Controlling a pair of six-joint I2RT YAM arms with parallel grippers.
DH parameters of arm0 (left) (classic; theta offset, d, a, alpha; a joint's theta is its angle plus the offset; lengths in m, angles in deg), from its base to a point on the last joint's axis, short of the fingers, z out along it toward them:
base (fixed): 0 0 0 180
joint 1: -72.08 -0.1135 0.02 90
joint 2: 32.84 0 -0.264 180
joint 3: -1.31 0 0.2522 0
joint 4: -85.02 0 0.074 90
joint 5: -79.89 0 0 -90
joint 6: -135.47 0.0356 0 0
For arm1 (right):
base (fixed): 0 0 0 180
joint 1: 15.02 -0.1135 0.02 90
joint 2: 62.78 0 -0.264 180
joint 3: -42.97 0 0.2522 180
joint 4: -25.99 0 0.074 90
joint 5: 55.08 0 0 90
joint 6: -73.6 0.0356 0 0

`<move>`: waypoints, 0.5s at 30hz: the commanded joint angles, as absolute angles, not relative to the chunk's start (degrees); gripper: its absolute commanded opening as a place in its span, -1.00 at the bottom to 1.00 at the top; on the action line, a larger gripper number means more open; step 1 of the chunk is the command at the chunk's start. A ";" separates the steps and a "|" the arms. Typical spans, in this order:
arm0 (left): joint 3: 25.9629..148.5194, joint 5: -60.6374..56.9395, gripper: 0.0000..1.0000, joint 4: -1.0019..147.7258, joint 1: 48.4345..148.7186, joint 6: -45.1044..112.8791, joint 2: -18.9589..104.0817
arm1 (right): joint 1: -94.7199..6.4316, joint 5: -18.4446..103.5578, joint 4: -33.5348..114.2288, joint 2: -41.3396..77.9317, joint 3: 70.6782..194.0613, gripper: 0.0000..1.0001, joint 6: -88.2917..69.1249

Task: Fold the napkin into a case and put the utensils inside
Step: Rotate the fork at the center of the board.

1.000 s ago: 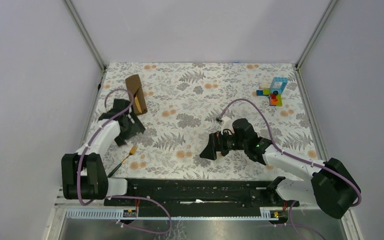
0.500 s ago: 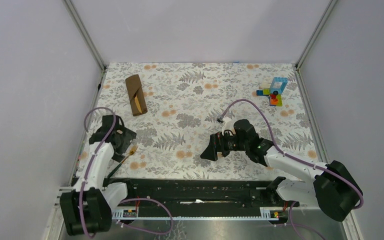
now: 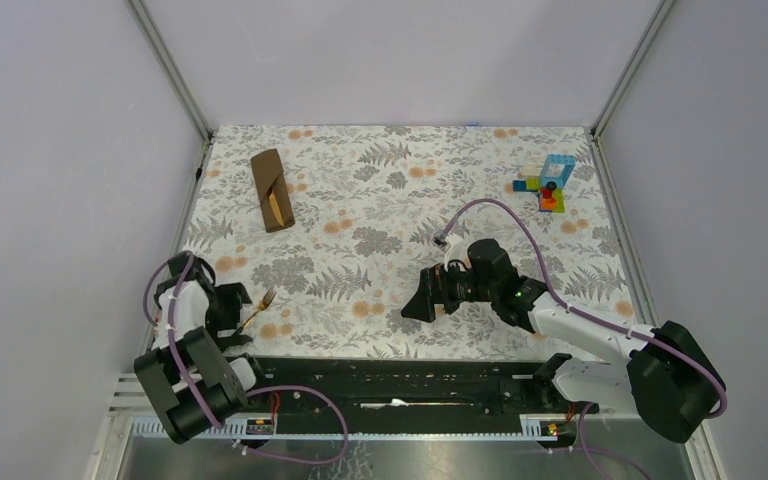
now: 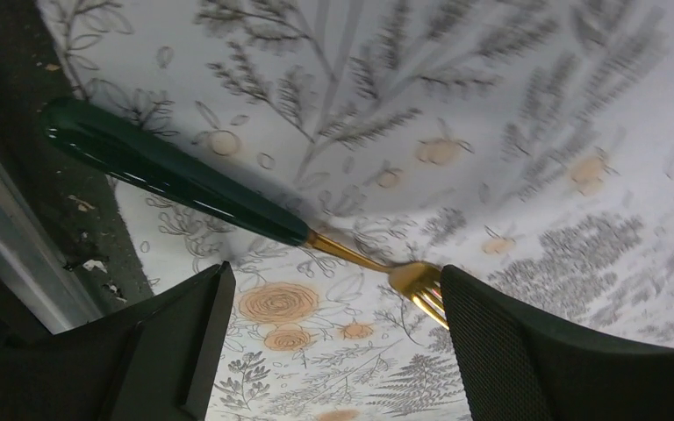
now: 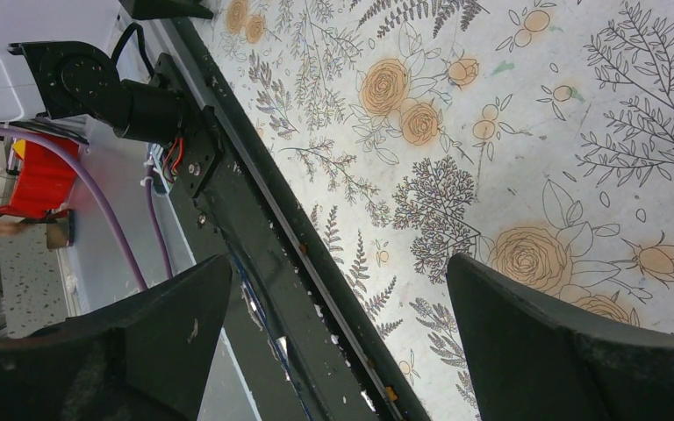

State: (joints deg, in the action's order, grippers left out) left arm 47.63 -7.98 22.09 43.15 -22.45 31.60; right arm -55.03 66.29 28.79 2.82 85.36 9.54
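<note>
Napkin [image 3: 272, 190] folded into a narrow brown case near the far-left corner, one gold utensil [image 3: 278, 208] tucked inside. Right gripper [image 3: 422, 300] spread wide, empty, midway along the near edge. Left gripper [image 4: 332, 289] parted over the fork [image 4: 184, 180] by the near-left corner — better centred on the neck before clenching.

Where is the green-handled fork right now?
In the top view the fork lies at the table's near-left corner, just right of the left gripper; the left wrist view shows it between that gripper's open fingers.
</note>
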 commanded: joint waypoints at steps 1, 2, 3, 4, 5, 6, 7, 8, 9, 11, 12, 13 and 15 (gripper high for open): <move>46.19 -5.50 0.80 25.29 39.53 -28.25 34.50 | -54.68 66.70 28.81 1.23 85.42 0.99 8.50; 46.11 -6.06 0.76 26.28 38.64 -28.61 35.38 | -54.67 66.51 28.87 1.14 85.47 0.99 8.49; 46.02 -6.03 0.72 27.10 37.91 -28.95 36.43 | -54.66 66.42 29.11 1.09 85.47 0.99 8.43; 46.06 -5.87 0.62 27.99 37.58 -29.50 37.45 | -54.68 66.26 29.56 1.03 85.63 0.99 8.19; 46.07 -5.92 0.52 29.08 37.61 -30.16 38.65 | -54.70 66.14 29.97 0.98 85.73 0.99 8.10; 45.97 -6.18 0.44 29.95 37.59 -30.68 39.92 | -54.72 65.97 30.01 0.80 85.67 0.99 8.10; 45.73 -6.40 0.36 30.74 37.48 -31.21 41.42 | -54.66 65.87 30.00 0.70 85.63 0.99 8.04; 45.36 -5.57 0.25 31.85 37.31 -31.47 43.15 | -54.70 65.78 30.00 0.55 85.61 0.99 8.12; 45.09 -4.34 0.10 33.09 37.28 -31.52 44.69 | -54.66 65.78 30.08 0.51 85.70 0.99 8.16; 45.15 -3.87 -0.08 34.96 37.77 -31.47 47.09 | -54.66 65.41 30.41 0.20 85.72 0.99 8.24; 45.48 -5.32 -0.10 35.24 37.87 -31.25 47.83 | -54.66 65.24 30.43 0.03 85.64 0.99 8.23; 46.01 -6.70 -0.15 35.69 37.93 -30.63 48.64 | -54.66 65.05 30.48 -0.12 85.54 0.99 8.30; 47.42 -8.14 -0.26 36.54 38.66 -29.06 50.49 | -54.66 64.77 30.59 -0.36 85.43 0.99 8.30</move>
